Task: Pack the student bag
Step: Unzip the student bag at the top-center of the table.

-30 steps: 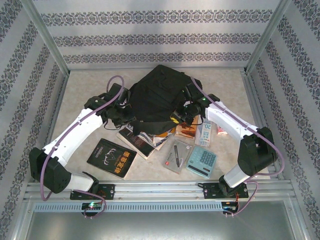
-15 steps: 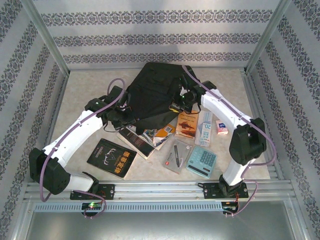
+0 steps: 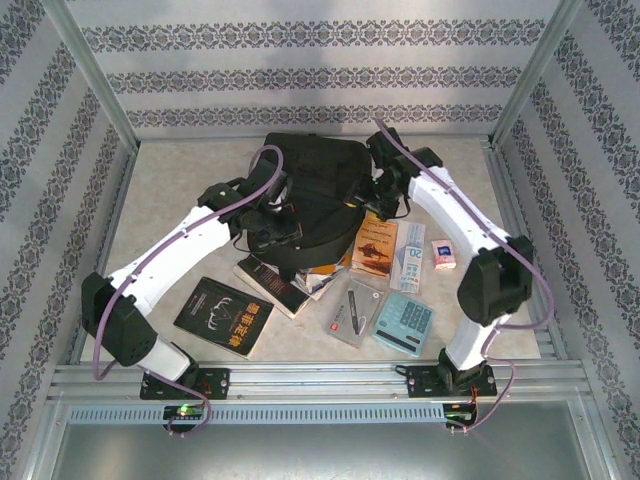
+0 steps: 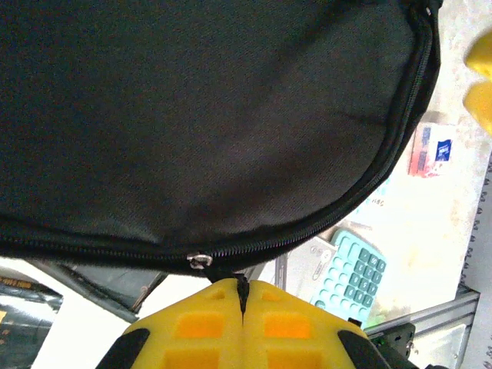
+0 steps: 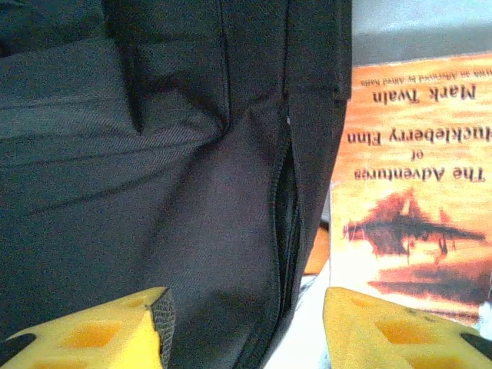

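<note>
One student bag [image 3: 315,180] shifted, left pincer [image 4: 242,283], right pincer [image 5: 246,298]

The student bag [image 3: 310,185], a large black soft-fabric backpack with a rounded outline, lies slumped and rumpled just left of and beyond an orange-covered Huckleberry Finn book [image 3: 377,243], dwarfing it. In the right wrist view the bag's dark twill folds into deep creases, and its right edge laps over the left side of the book's cover. In the left wrist view a smooth black panel bulges outward, bordered by a curved zipper [image 4: 323,227] that runs along the seam, its small metal slider sitting at the panel's lower edge.
</note>
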Controlling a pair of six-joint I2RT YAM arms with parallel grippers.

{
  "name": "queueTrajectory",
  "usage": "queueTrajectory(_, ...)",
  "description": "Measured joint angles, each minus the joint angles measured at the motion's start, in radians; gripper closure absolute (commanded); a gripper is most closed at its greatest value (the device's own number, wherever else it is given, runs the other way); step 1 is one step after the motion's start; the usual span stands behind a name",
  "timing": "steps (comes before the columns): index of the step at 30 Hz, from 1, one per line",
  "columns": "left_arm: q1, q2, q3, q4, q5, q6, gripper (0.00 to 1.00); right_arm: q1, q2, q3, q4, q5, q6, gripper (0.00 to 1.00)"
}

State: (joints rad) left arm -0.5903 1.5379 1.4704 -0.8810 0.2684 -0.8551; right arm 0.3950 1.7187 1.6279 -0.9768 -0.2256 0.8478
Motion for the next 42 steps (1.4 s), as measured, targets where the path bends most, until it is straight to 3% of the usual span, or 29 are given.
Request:
queueTrajectory(5, -0.009, 0.018, 0.053, 0.002, 0.017, -0.010, 1.00, 0.009, -0.141, -0.095, 0.005, -0.066, 0.155, 0.44)
queueTrajectory(10, -0.019, 0.024, 0.068, 0.003, 0.023, -0.010, 1.00, 0.063, -0.146, -0.171, 0.062, -0.147, 0.301, 0.24)
queueTrajectory(12, -0.024, 0.033, 0.076, 0.003, 0.024, -0.010, 1.00, 0.084, -0.126, -0.174, 0.078, -0.162, 0.336, 0.22)
queueTrajectory(18, -0.031, 0.043, 0.095, 0.002, 0.027, -0.010, 1.00, 0.112, -0.076, -0.176, 0.122, -0.174, 0.380, 0.39)
queueTrajectory(32, -0.032, 0.004, -0.009, 0.008, 0.016, -0.043, 1.00, 0.086, -0.072, -0.290, 0.197, -0.142, 0.359, 1.00)
queueTrajectory(42, -0.016, -0.034, -0.053, 0.009, -0.040, -0.043, 1.00, 0.073, -0.072, -0.291, 0.196, -0.129, 0.270, 1.00)
